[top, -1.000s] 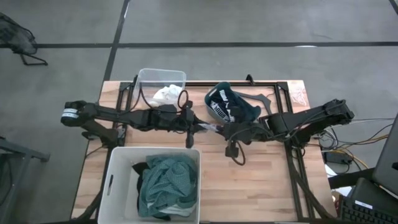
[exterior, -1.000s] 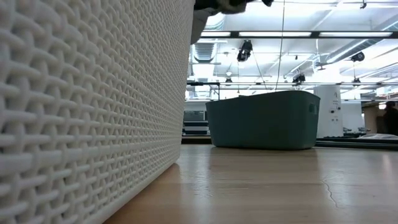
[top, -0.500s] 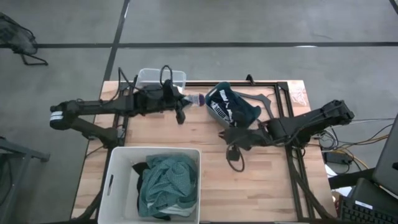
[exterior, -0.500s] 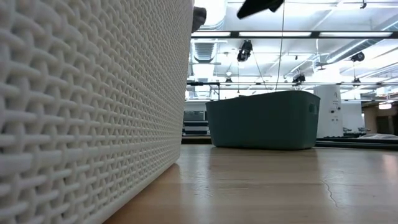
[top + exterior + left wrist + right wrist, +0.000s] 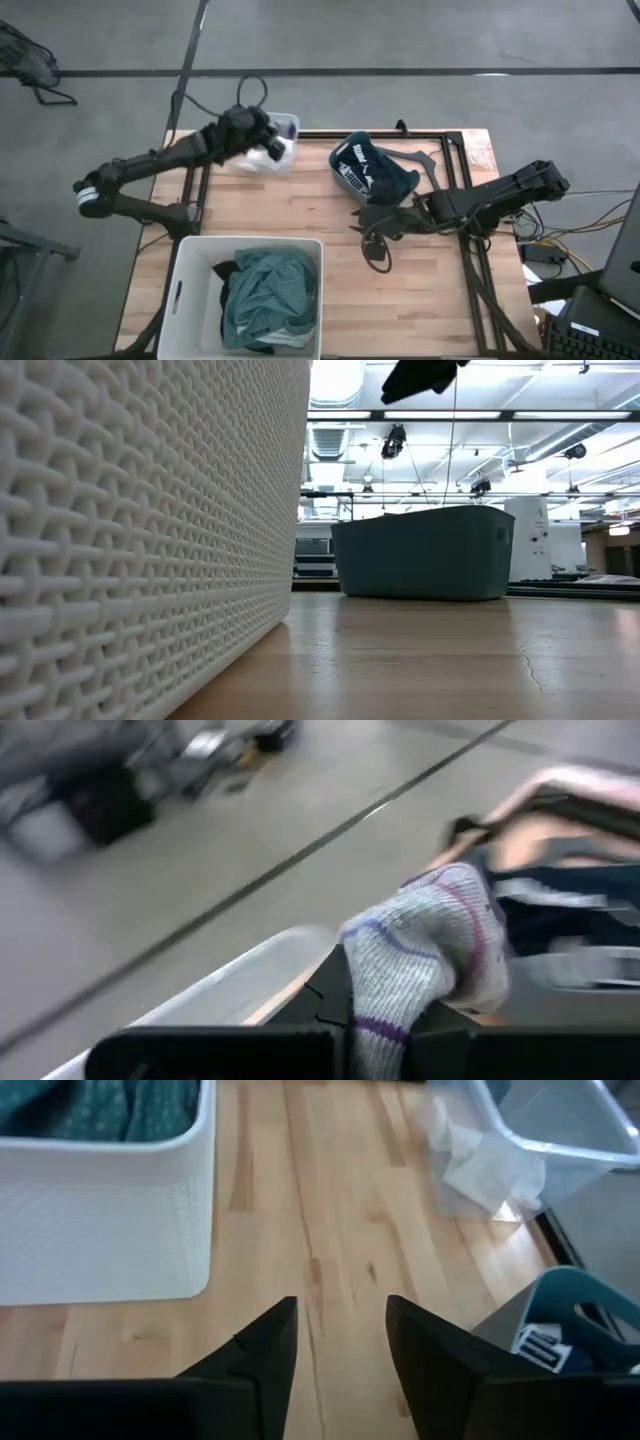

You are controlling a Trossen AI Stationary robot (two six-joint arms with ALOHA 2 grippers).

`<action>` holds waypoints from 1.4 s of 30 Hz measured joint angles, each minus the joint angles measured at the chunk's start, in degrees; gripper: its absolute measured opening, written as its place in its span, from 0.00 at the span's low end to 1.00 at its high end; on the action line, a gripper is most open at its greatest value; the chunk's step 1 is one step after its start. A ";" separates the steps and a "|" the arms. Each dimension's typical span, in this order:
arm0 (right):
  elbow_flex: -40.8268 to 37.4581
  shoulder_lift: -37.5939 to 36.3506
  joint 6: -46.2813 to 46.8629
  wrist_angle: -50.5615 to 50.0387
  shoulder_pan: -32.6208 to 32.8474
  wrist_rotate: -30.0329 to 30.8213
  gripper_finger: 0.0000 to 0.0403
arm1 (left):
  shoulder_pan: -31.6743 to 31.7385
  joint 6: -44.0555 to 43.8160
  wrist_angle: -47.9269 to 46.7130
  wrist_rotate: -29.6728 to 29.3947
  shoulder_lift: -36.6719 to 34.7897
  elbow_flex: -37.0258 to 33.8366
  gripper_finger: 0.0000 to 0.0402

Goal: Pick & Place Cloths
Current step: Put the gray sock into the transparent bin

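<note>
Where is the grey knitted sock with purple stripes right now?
The grey knitted sock with purple stripes is clamped in the left gripper, which the high view shows at the table's far left, above the clear plastic bin.

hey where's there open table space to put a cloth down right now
Bare wood lies between the white basket and the teal basket, and along the table's near right part. It is crowded at the far left, where the left gripper holds a striped grey cloth over the clear bin. The right gripper hovers mid-table.
</note>
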 joint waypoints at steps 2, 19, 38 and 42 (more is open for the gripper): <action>-1.10 -0.01 0.52 0.87 0.07 -0.05 0.40 | 4.62 -1.52 -1.24 1.10 1.16 0.01 0.03; -5.03 0.04 0.25 7.02 -0.02 0.47 0.47 | 11.50 -6.17 -2.62 7.10 2.70 0.15 0.36; -5.79 0.04 1.58 7.77 -0.04 0.47 0.26 | 12.02 -12.49 -8.38 14.59 -3.98 0.41 0.54; -5.80 0.04 1.74 7.95 -0.04 0.47 0.22 | 14.33 -22.74 -9.79 29.32 -2.98 0.69 0.53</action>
